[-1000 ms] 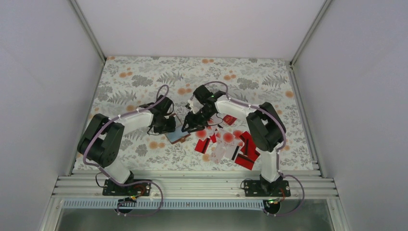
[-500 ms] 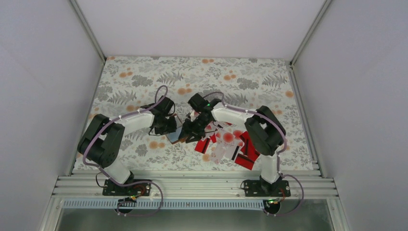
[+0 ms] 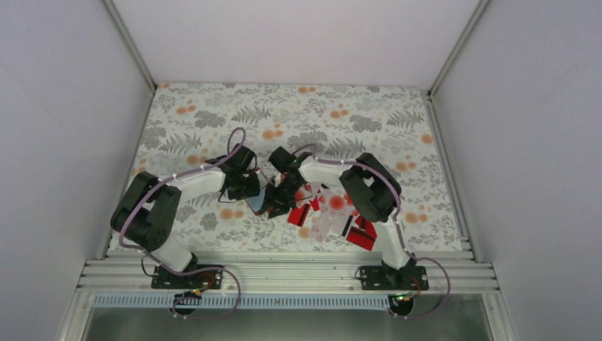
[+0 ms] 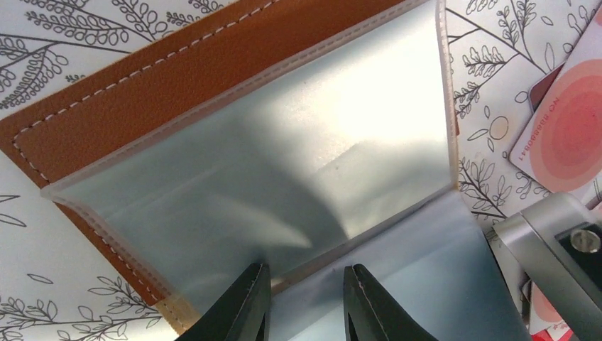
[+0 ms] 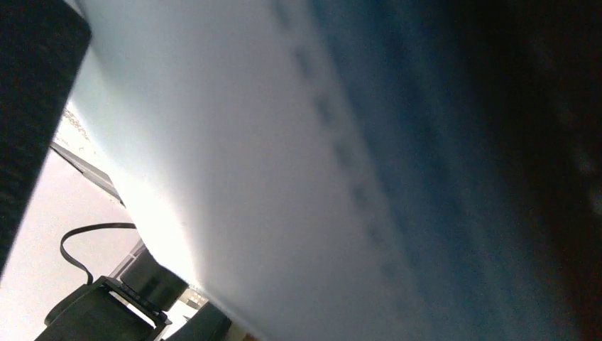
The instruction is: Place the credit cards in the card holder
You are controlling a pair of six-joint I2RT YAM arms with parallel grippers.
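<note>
Credit cards [image 3: 332, 213], some red with dark stripes and some white with red blotches, lie in a loose overlapping heap on the floral-printed table [image 3: 206, 117], on its near half in front of the right arm. Just left of the heap, the card holder [image 3: 257, 204] lies open on the table, brown leather outside down and pale blue-grey pocket [image 4: 284, 149] facing up.

Both arms reach in and meet over it. The left gripper [image 4: 305, 273] comes at the holder from the left, its two dark fingers [image 4: 245, 305] narrowly parted on either side of the fold where one pocket panel meets the next. Whether they pinch the fold or only straddle it cannot be told.

The right gripper [image 3: 280, 197] is at the holder's right side, between it and the cards. Its own camera is so close that a blurred blue-grey surface fills the view, and only one dark finger shows at the left edge; the fingers' hold cannot be made out. One white blotched card [image 4: 568, 114] lies just beyond the holder's right edge. Farther back, the table runs on to the white rear wall [image 3: 298, 35].
</note>
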